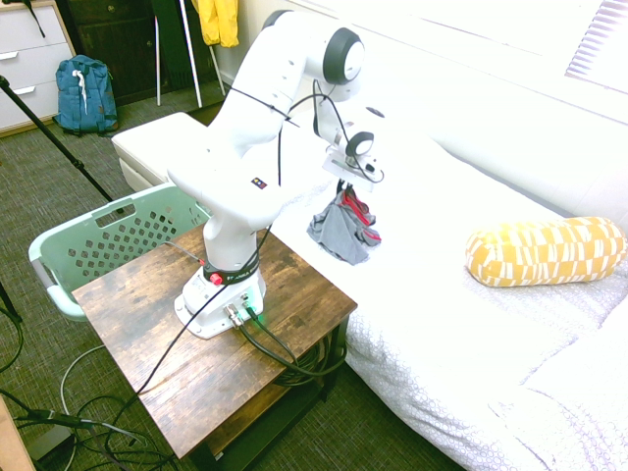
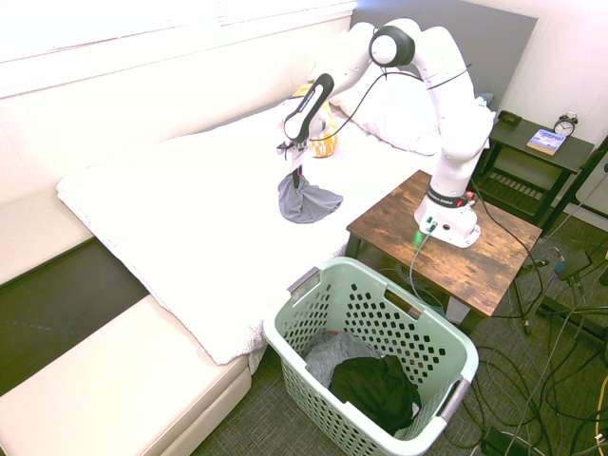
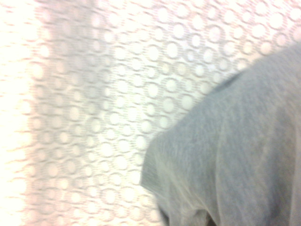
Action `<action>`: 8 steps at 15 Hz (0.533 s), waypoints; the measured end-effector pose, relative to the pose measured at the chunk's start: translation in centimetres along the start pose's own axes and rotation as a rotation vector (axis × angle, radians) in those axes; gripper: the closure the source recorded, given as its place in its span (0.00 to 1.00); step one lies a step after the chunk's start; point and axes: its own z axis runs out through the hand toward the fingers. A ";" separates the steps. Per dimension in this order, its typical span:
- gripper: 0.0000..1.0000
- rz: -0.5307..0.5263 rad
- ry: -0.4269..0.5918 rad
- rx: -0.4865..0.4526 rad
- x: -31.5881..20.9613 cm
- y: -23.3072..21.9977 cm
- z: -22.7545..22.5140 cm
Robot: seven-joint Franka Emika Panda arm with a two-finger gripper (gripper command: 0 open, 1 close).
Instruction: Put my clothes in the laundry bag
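Clothes [image 2: 308, 201], pinched by the hand [image 2: 297, 171], drape over the bed [image 2: 176, 218].

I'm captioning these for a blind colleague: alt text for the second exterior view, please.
A robot arm's gripper pinches a grey garment on a white bed; in front, a mint basket holds grey and black clothes.
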 end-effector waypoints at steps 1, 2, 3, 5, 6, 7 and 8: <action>1.00 -0.033 0.018 0.012 -2.6 -2.2 -2.0; 1.00 -0.069 0.035 0.019 -5.6 -4.5 -3.8; 1.00 -0.108 0.051 0.016 -9.2 -6.5 -5.3; 1.00 -0.176 0.077 0.000 -17.4 -9.4 -7.0; 1.00 -0.204 0.087 -0.005 -21.6 -10.2 -7.7; 1.00 -0.228 0.096 -0.007 -25.5 -10.6 -8.4; 1.00 -0.256 0.105 -0.011 -29.4 -10.8 -9.1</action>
